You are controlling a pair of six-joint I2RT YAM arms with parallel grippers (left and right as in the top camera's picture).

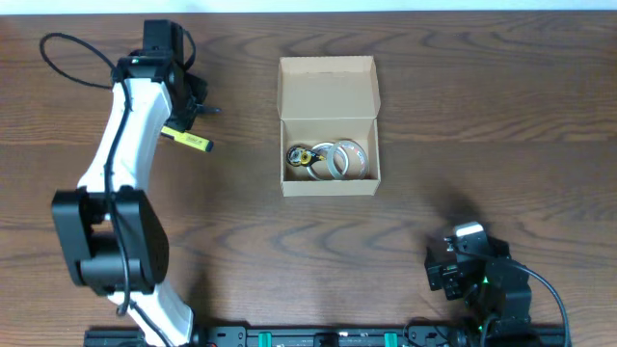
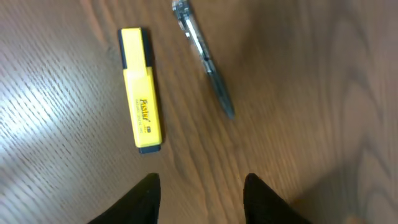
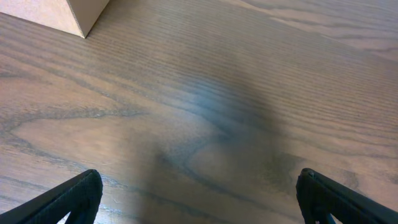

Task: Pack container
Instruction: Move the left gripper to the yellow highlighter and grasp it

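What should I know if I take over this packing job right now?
Left gripper: fingers open, empty, above the yellow plastic highlighter and the clear-bodied pen on the brown wooden table.
Right gripper: open, empty, low over the table.
Tan cardboard box: lid open, tape rolls inside.
Left to do: probably pack highlighter and pen, close lid.

text | yellow highlighter [image 2: 141, 99] is showing black script print, reading roughly "Pastel" | small mark beside it unreadable | nothing else legible
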